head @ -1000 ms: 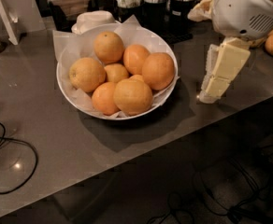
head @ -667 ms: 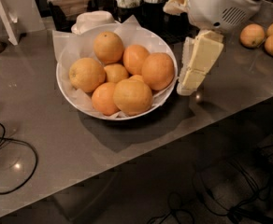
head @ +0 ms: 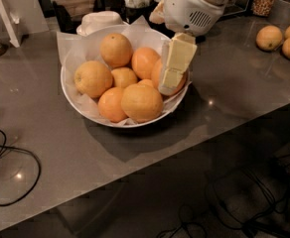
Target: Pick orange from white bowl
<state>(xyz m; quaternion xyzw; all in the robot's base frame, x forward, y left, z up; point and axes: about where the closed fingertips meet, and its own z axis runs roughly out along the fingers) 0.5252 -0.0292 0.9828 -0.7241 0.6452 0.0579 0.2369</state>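
Observation:
The white bowl [head: 71, 97], lined with crinkled white paper, stands on the grey table and holds several oranges. The large deep-orange orange [head: 155, 72] lies at the bowl's right side, mostly hidden behind my gripper. My gripper [head: 169, 86], cream-coloured under a white wrist, hangs over the bowl's right rim, its tip down right in front of that orange. I cannot tell whether it touches the orange. Other oranges lie at the back [head: 116, 49], the left [head: 93, 78] and the front [head: 141, 102].
A smaller white stacked dish [head: 100, 21] stands behind the bowl. Loose oranges [head: 269, 37] lie on the table at the far right. A black cable [head: 11, 177] loops at the front left. A white stand [head: 6, 14] is at the back left.
My gripper has moved left from beside the bowl to over its right rim, and now covers the large right-hand orange. The bowl and oranges have not moved.

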